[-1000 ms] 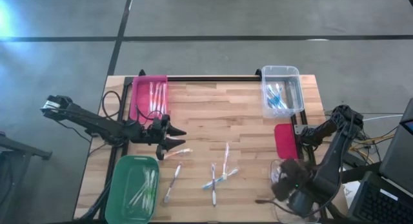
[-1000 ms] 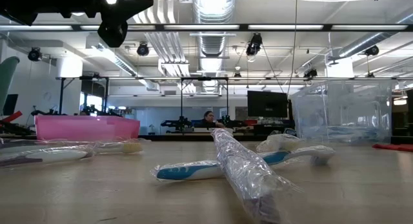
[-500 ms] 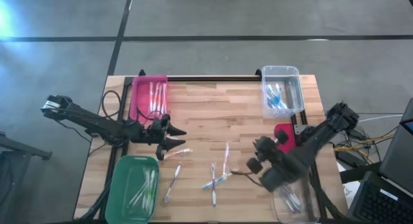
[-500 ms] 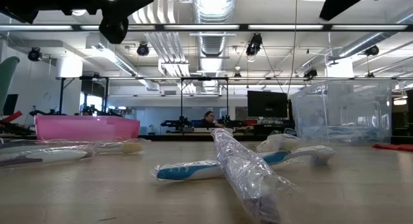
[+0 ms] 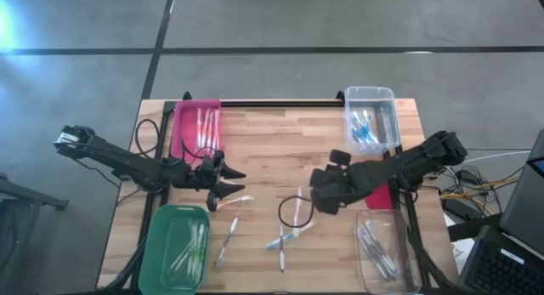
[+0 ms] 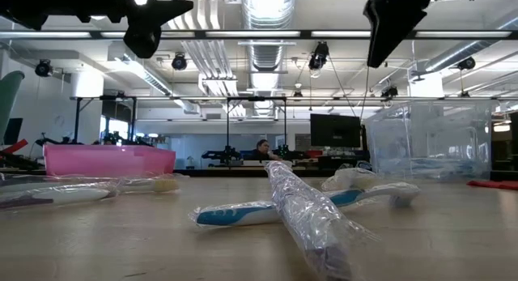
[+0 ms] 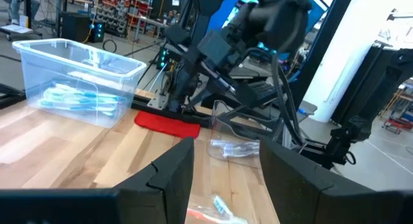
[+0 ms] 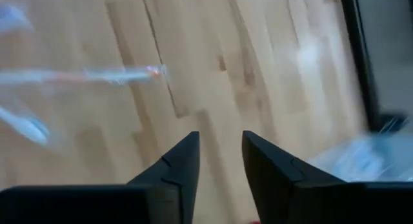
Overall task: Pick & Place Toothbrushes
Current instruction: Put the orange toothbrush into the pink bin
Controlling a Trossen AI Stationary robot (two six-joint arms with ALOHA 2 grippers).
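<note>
Several wrapped toothbrushes lie flat on the wooden table: one (image 5: pixel 234 201) just below my left gripper's tips, one (image 5: pixel 227 240) nearer, one (image 5: pixel 297 208) in the middle, and a crossed pair (image 5: pixel 283 238). My left gripper (image 5: pixel 231 181) hovers open and level at the left, between the pink bin and the green bin. My right gripper (image 5: pixel 319 201) hangs open above the table, right of the middle toothbrush and slanting down; its wrist view shows bare wood between the fingers (image 8: pixel 219 146) and a blurred toothbrush (image 8: pixel 97 75) beyond.
A pink bin (image 5: pixel 197 129) with toothbrushes stands far left and a green bin (image 5: pixel 174 248) near left. There is a clear bin (image 5: pixel 371 121) far right and another clear bin (image 5: pixel 387 252) near right. A red pad (image 5: pixel 380 193) lies under the right arm.
My right gripper has swung from above the near-right clear bin toward the table's left and a little toward its far edge. It has rolled about its own axis and now stands beside the middle toothbrushes. Nothing on the table has moved.
</note>
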